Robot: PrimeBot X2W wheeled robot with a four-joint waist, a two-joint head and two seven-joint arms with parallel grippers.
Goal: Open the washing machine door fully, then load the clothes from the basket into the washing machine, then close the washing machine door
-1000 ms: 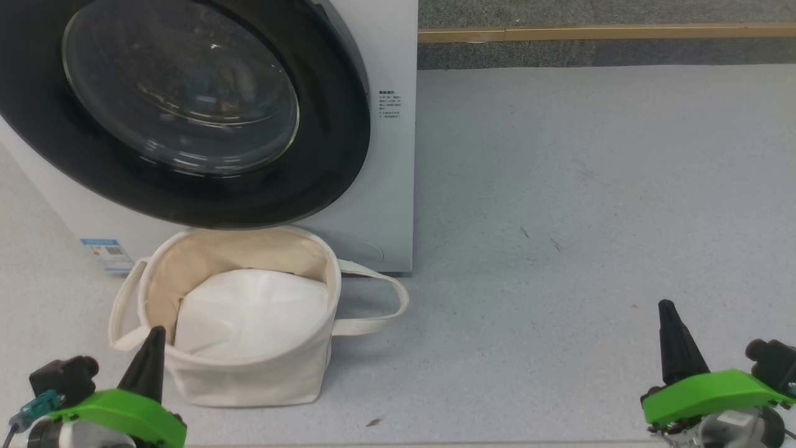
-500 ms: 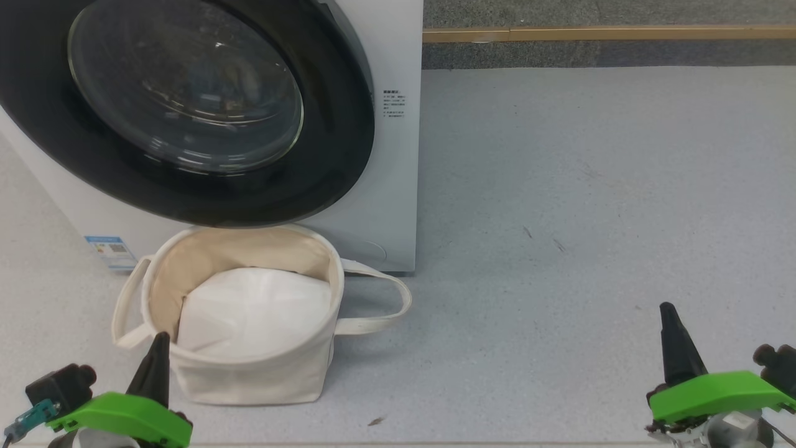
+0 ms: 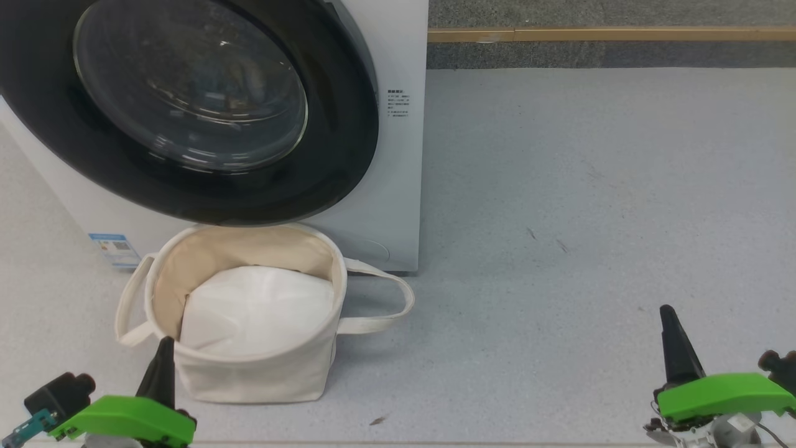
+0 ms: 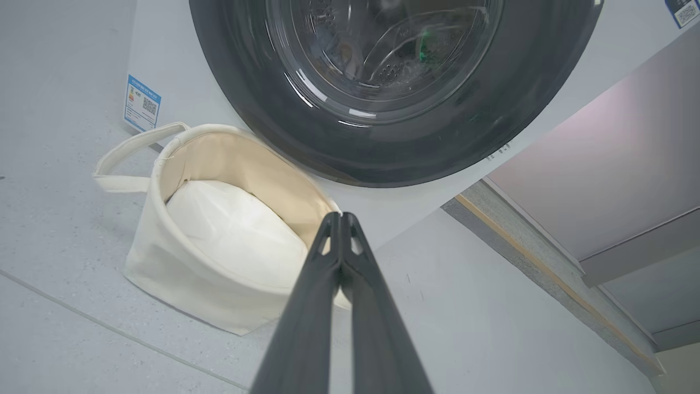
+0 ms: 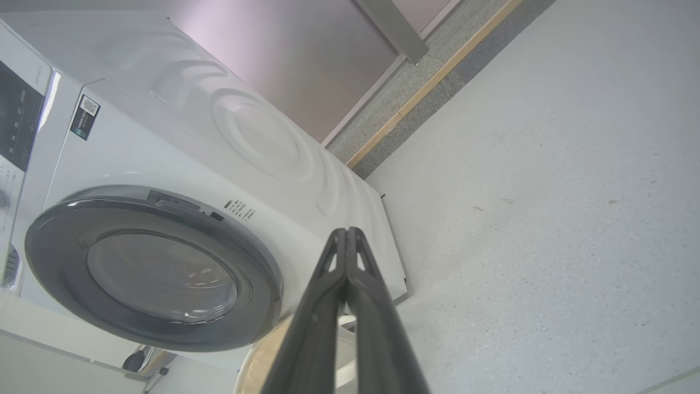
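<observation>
Washing machine at upper left of head view, white front-loader on grey floor. Washing machine door sits slightly ajar, just off the front: glossy black rim round a clear glass bowl. Thru the glass only drum holes + glare show, contents unclear. Small printed label on the white panel just right of the door, blue sticker low on the front, left side. Basket stands upright on the floor right in front of the washer, below the door's lower edge. Its back rim is close to the washer front, can't tell if touching. Inside it a lump of plain white padding against the tan lining. One looped handle droops out to the right, the other on the left side. Left gripper low at bottom left of head view, fingers pressed together to one point, holding nothing. Its tip overlaps the basket's near-left wall in that view, contact can't be told. In left wrist view the closed fingers point at the basket rim + door bottom. Right gripper at bottom right over bare floor, well apart from basket and washer, fingers together, empty. Green mount behind the left fingers, a like one behind the right. Wood-coloured strip runs along the far wall base
</observation>
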